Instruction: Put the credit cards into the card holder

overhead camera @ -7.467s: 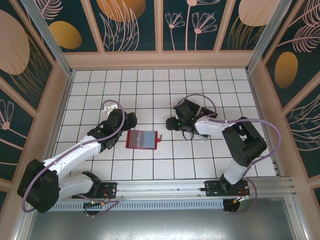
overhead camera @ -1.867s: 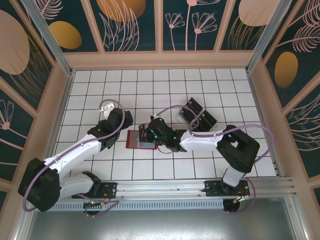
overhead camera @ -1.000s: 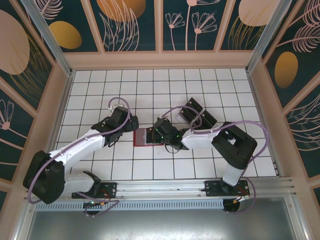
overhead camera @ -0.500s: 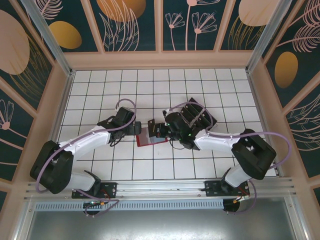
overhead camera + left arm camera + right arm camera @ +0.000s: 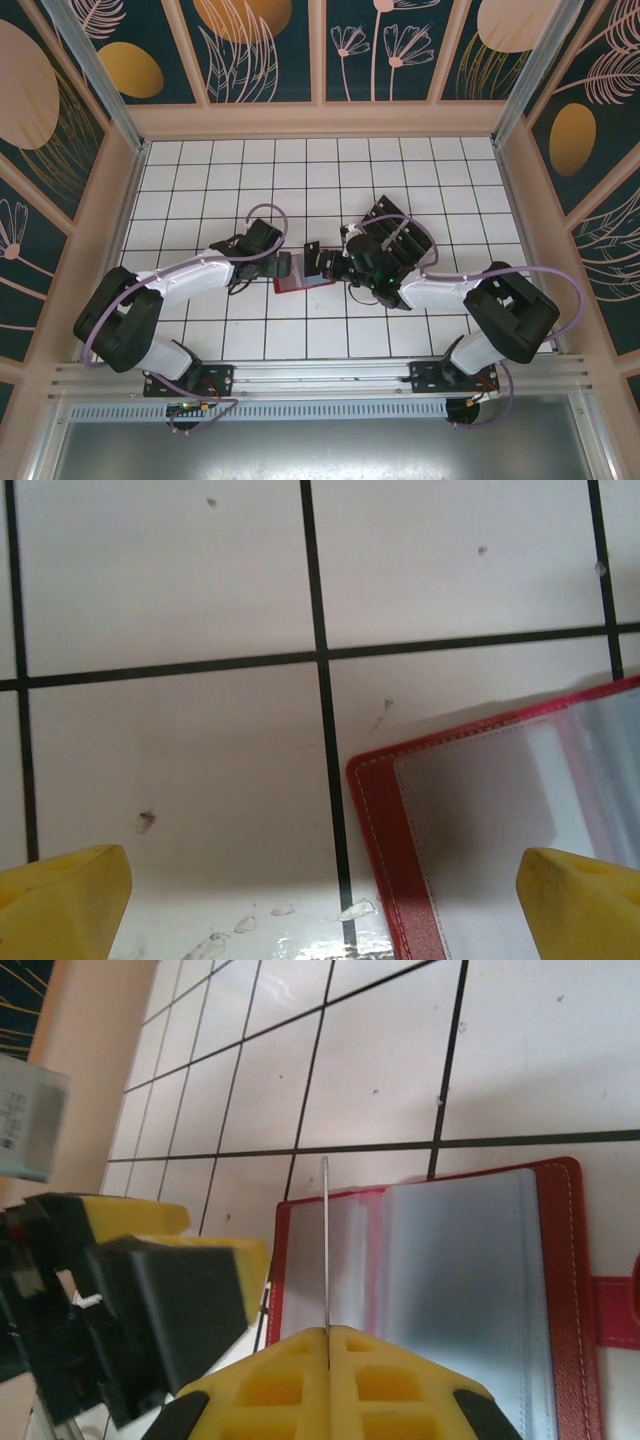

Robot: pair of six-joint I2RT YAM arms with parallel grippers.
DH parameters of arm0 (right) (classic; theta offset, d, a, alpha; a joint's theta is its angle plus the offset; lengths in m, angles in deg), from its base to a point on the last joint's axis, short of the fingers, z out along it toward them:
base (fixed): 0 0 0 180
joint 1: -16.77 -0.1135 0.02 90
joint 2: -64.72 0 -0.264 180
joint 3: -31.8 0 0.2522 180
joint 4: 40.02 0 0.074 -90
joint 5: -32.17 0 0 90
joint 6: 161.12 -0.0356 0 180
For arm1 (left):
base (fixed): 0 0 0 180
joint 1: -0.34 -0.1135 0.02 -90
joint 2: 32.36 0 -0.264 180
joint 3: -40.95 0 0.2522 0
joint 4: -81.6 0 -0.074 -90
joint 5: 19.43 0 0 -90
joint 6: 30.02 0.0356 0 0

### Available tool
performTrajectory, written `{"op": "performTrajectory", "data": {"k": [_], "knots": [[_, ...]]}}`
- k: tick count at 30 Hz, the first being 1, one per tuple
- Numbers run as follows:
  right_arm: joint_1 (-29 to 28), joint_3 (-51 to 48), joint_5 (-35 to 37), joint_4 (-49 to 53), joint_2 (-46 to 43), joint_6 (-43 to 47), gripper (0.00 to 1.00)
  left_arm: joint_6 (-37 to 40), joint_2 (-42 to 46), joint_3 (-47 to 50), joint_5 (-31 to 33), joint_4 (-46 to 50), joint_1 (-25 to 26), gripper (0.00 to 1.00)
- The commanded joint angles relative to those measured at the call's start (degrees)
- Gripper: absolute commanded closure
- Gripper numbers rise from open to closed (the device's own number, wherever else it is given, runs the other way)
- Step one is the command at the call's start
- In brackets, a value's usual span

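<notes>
Credit card [image 5: 326, 1245] edge-on, clamped in right jaws, over open red card holder [image 5: 298, 285] at centre of top view | left jaws wide apart beside holder's corner

- White shells and black joints on the left arm [image 5: 190, 275] and the right arm [image 5: 440, 293].
- Lilac cables [image 5: 262, 212] loop off each wrist.
- Yellow pads [image 5: 60, 905] on black fingers.
- Possibly green lights at the right wrist.

right gripper [image 5: 327, 1334] brought credit card [image 5: 325, 1245] over card holder [image 5: 455, 1260], left gripper [image 5: 283, 265] moved in to its left edge
</notes>
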Motion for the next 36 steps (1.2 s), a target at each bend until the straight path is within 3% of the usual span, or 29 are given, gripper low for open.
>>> {"op": "performTrajectory", "data": {"k": [1,19,36], "knots": [[0.7,-1.2,-1.0,-5.4,0.3,-0.8,1.0,-0.5,-1.1,-0.9,2.6,1.5,0.9,0.01],[0.7,-2.5,-3.1,-14.4,6.9,-0.3,1.0,-2.8,-6.4,1.2,10.6,1.7,0.9,0.01],[0.2,-1.8,-4.2,-21.0,13.0,-2.1,1.0,-2.9,-5.4,1.6,12.0,3.0,0.8,0.01]]}}
